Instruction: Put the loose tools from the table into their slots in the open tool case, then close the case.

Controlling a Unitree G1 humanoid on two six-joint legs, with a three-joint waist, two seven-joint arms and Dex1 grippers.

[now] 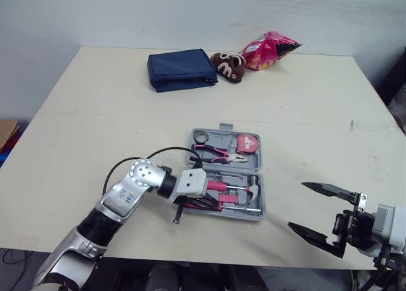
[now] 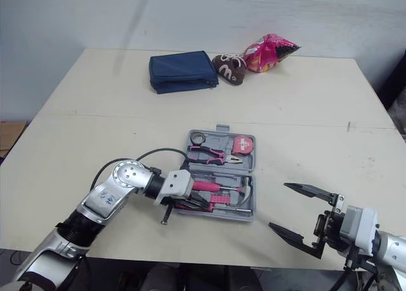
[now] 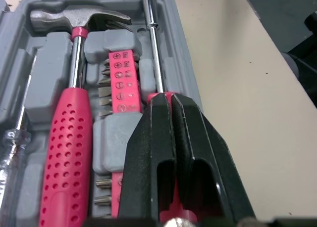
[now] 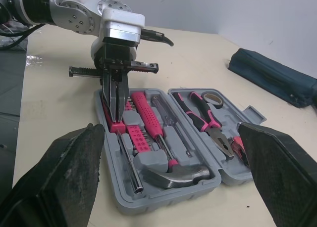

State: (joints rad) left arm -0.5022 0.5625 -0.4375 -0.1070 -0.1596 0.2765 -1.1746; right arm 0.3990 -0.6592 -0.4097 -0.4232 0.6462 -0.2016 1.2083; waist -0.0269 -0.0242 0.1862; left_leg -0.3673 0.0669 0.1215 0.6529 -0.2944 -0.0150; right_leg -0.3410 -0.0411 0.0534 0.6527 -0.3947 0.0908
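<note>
The open tool case (image 1: 260, 199) lies flat near the middle of the surface (image 1: 95, 113), both halves facing up.

Left hand (image 3: 169, 103): positioned over the near half of the case. Its two black fingers are pressed together on the handle of the pink-handled screwdriver (image 3: 156, 54). The steel shaft of this screwdriver runs along the channel at the outer edge of the near half. Whether it is fully seated in that channel cannot be determined.

Right hand (image 1: 298, 205): held above the near right part of the surface, well apart from the case. Its fingers are spread wide and it grips nothing.

Contents of the near half:
- Hammer (image 3: 67, 133), with a pink perforated grip, lying in its moulded slot.
- Pink bit holder (image 3: 123, 83), between the hammer and the pink-handled screwdriver.
- Clear-handled screwdriver (image 3: 12, 143), on the far side of the hammer from the bit holder.

Contents of the far half:
- Pliers (image 1: 219, 153) with pink handles, lying across the middle.
- Pink tape measure (image 1: 247, 143), just beside the pliers' nose.
- Roll of tape (image 1: 201, 136), in the left corner.

At the far edge of the surface, well apart from the case, three items stand in a row: a navy pouch (image 1: 181, 69), a brown shoe (image 1: 229, 66) touching it, and a pink snack bag (image 1: 269, 50) beside the shoe.
</note>
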